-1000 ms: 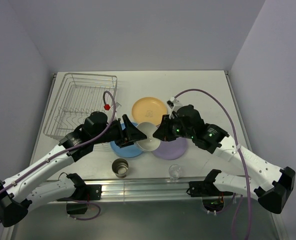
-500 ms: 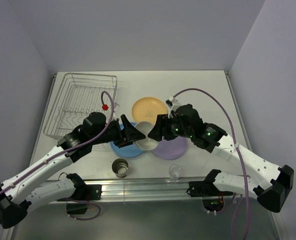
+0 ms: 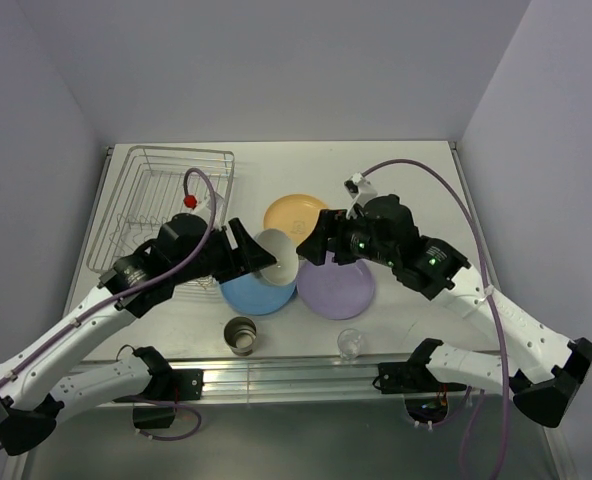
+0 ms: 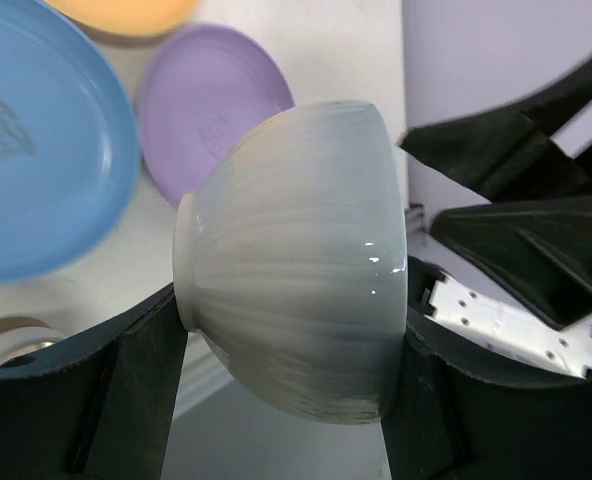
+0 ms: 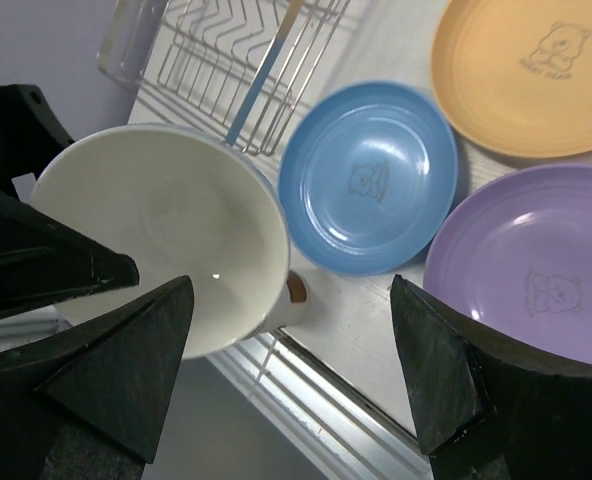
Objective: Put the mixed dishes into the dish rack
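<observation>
Since a second ago my right hand (image 3: 313,243) has opened wide, empty. The left hand (image 3: 259,254) alone clamps the white bowl (image 3: 278,258), tilted above the middle of the tabletop (image 3: 416,180), presumably for carrying to the far-left-corner dish rack (image 3: 181,150).

We find no words or numbers that we can read. Each of the three plates carries a small bear emblem (image 5: 562,44) with a line of lettering by it, too small to make out: the yellow-orange plate (image 5: 516,100), the blue plate (image 5: 406,150) and the purple plate (image 5: 496,260). The left wrist view shows these marks only as blurs.
</observation>
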`<control>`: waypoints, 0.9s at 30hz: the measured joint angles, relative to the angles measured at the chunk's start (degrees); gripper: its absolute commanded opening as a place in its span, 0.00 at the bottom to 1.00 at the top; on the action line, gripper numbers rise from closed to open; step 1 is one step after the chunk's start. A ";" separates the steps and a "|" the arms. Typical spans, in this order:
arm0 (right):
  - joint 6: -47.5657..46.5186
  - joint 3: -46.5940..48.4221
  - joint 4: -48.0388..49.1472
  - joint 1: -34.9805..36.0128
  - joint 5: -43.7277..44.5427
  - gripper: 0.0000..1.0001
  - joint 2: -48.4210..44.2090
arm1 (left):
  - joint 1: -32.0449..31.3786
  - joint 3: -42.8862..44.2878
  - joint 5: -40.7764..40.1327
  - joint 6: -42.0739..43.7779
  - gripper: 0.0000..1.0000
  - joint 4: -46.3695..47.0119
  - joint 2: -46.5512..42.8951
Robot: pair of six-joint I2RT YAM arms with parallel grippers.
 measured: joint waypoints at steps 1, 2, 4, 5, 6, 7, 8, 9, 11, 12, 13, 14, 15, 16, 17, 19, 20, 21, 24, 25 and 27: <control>-0.15 0.48 -0.31 -0.33 0.37 0.87 -0.13 | 0.17 1.05 -1.25 0.61 0.00 -1.09 0.37; -0.26 0.98 -0.70 -0.66 0.83 0.87 -0.33 | 0.46 2.05 -2.62 1.42 0.00 -2.27 0.81; -0.63 1.36 -1.29 -1.40 1.60 0.87 -0.94 | 1.11 3.72 -4.83 2.67 0.00 -4.37 1.77; -0.79 1.38 -1.70 -1.84 1.73 0.87 -1.40 | 1.92 4.79 -6.01 3.43 0.00 -5.81 2.45; -0.87 1.38 -2.10 -2.21 1.86 0.87 -1.73 | 2.58 5.62 -6.88 4.22 0.00 -6.93 3.04; -1.05 1.38 -2.49 -2.62 1.95 0.87 -2.12 | 3.56 6.62 -7.87 5.03 0.00 -8.15 3.72; -1.16 1.38 -2.80 -2.95 2.05 0.87 -2.49 | 4.61 7.65 -8.94 5.84 0.00 -9.27 4.39; -1.29 1.38 -2.95 -3.19 2.08 0.87 -2.80 | 5.62 8.48 -10.12 6.54 0.00 -10.03 4.96; -1.77 1.33 -3.15 -3.74 2.08 0.87 -3.32 | 8.04 10.56 -12.66 8.07 0.00 -12.07 6.25; -2.10 1.31 -3.19 -4.02 2.08 0.87 -3.50 | 9.09 11.52 -13.84 8.90 0.00 -12.87 6.86; -2.29 1.27 -3.23 -4.15 2.08 0.87 -3.54 | 10.12 12.26 -14.88 9.49 0.00 -13.22 7.34; -2.73 1.14 -3.21 -4.44 2.05 0.87 -3.52 | 11.30 12.96 -15.54 10.27 0.00 -13.64 7.78; -3.10 0.94 -3.26 -4.66 2.03 0.87 -3.41 | 12.63 13.73 -16.20 10.93 0.00 -14.08 8.39; -3.65 0.85 -3.28 -4.90 1.95 0.87 -3.10 | 14.12 14.67 -16.81 11.85 0.00 -14.58 9.09; -3.85 0.83 -3.28 -5.07 1.86 0.87 -2.91 | 15.37 15.65 -17.55 12.57 0.00 -15.02 9.97; -4.59 0.81 -3.21 -5.40 1.44 0.87 -1.90 | 17.73 17.49 -19.21 13.84 0.00 -15.45 12.02; -4.96 0.70 -3.13 -5.44 1.29 0.87 -1.42 | 18.86 18.67 -20.20 14.60 0.00 -15.54 13.60; -5.38 0.52 -2.95 -5.49 1.03 0.87 -0.79 | 19.89 19.61 -20.92 15.13 0.00 -15.45 15.04; -6.60 0.48 -2.34 -5.49 -0.09 0.87 1.29 | 22.51 22.91 -23.28 16.70 0.00 -15.39 20.13; -6.91 0.48 -2.01 -5.49 -0.59 0.87 1.99 | 23.32 24.22 -24.13 17.16 0.00 -15.47 22.05; -7.19 0.48 -1.44 -5.49 -2.34 0.86 3.54 | 24.50 26.67 -26.38 18.18 0.00 -15.26 25.79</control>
